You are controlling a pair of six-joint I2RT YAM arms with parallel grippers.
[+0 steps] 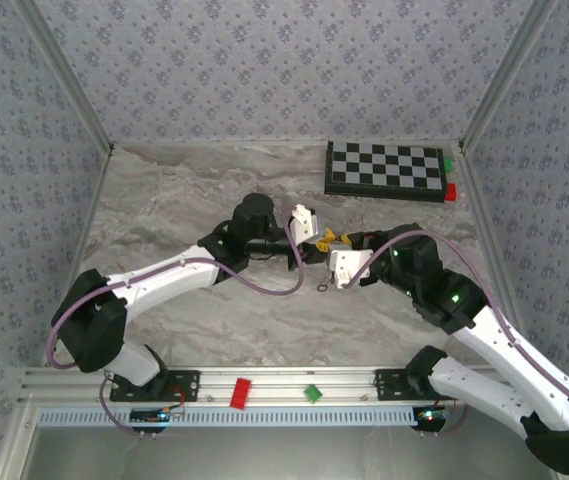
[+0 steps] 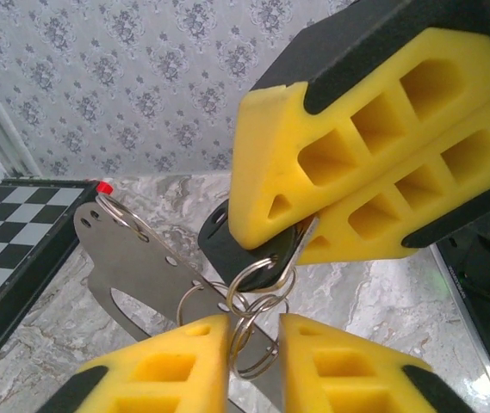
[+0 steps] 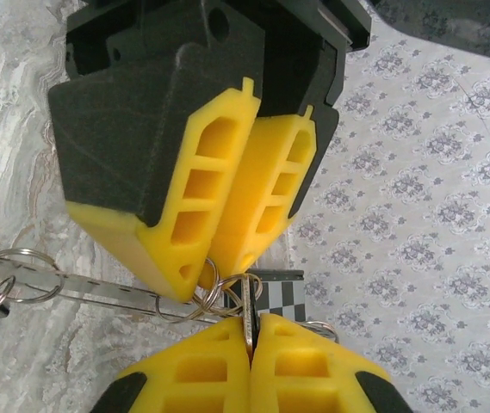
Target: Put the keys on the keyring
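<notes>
Two small blocks, a red block (image 1: 239, 391) and a green block (image 1: 312, 393), lie nearest us on the rail between the arm bases. Past them, above the marbled desk (image 1: 184, 330), we see a ring (image 1: 321, 290) hanging from the held keyring, just short of where the arms meet.

Above mid-desk the tools come tip to tip. We find the right tool (image 3: 251, 325) pressed together on a key (image 2: 227, 245): its yellow pads pinch the thin metal, and the black head sticks out at the tips. Facing it, the left tool (image 2: 253, 327) stands nearly closed, its pads touching either side of the keyring (image 2: 255, 344), a cluster of wire loops held off the desk. One loop reaches up to the key at the right tool's tips.

We also see a flat metal plate (image 2: 133, 258) with small holes, joined to the loops and carrying one more ring at its far end. Farthest back, a chessboard (image 1: 384, 170) lies near the right wall.
</notes>
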